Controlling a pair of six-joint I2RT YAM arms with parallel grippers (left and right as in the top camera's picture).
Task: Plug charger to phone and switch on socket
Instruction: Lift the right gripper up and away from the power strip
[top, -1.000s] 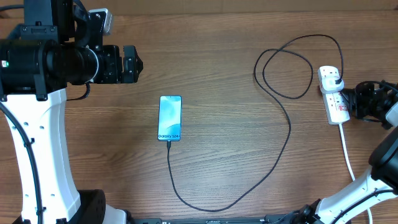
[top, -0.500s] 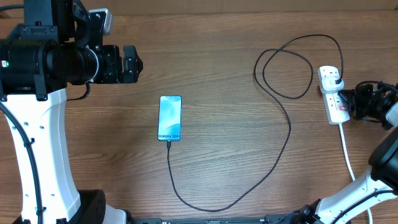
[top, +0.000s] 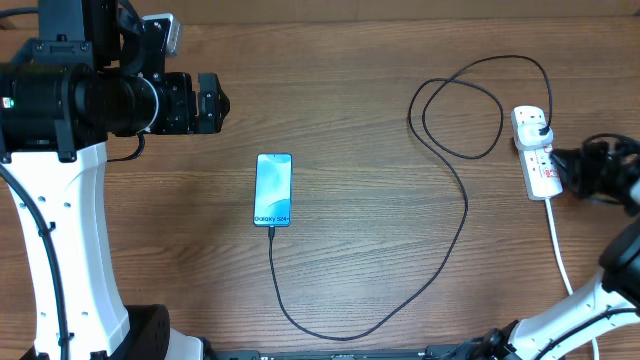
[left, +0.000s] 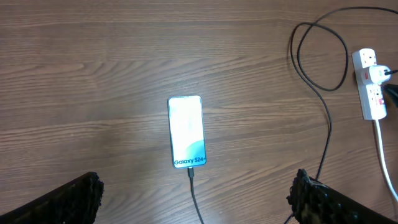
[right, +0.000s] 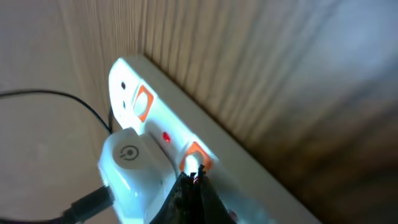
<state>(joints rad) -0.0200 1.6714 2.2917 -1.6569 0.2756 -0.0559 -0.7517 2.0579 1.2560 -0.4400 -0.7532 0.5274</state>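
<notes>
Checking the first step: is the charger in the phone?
In: the charger runs straight into the bottom edge of the phone, seen overhead and from the left wrist.

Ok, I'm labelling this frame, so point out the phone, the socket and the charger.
phone (top: 273, 188): overhead view, middle of its blue screen.
socket (top: 544, 178): overhead view, white body near its cord end.
charger (top: 271, 258): overhead view, cable run just below the phone.

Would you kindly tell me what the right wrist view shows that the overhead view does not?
Only the right wrist view: orange switches on the socket and a small red light. Only the overhead: the phone with the charger meeting its lower end, and the left gripper. Both: the right gripper, the socket and the charger's cable reaching it.
</notes>
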